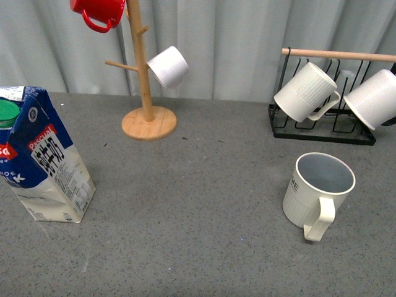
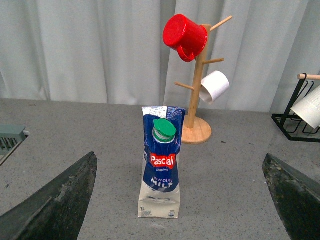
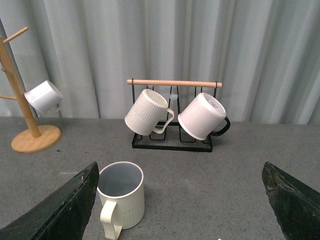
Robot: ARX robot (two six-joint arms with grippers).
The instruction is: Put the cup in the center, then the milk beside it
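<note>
The cup (image 1: pixel 317 192), a cream smooth mug with a grey-blue inside and a loop handle toward the front, stands upright at the right of the grey table. In the right wrist view the cup (image 3: pixel 121 196) stands just inside the left finger (image 3: pixel 60 210) of my open, empty right gripper (image 3: pixel 181 212). The milk (image 1: pixel 44 158), a blue and cream carton with a green cap, stands at the left edge. In the left wrist view the milk (image 2: pixel 161 165) stands ahead, between the wide-open fingers of my empty left gripper (image 2: pixel 181 210). Neither gripper shows in the front view.
A wooden mug tree (image 1: pixel 145 80) at the back left holds a red mug (image 1: pixel 98 11) and a smooth white cup (image 1: pixel 168 66). A black wire rack (image 1: pixel 322 127) at the back right holds two more white mugs (image 1: pixel 306 91). A grey curtain closes the back.
</note>
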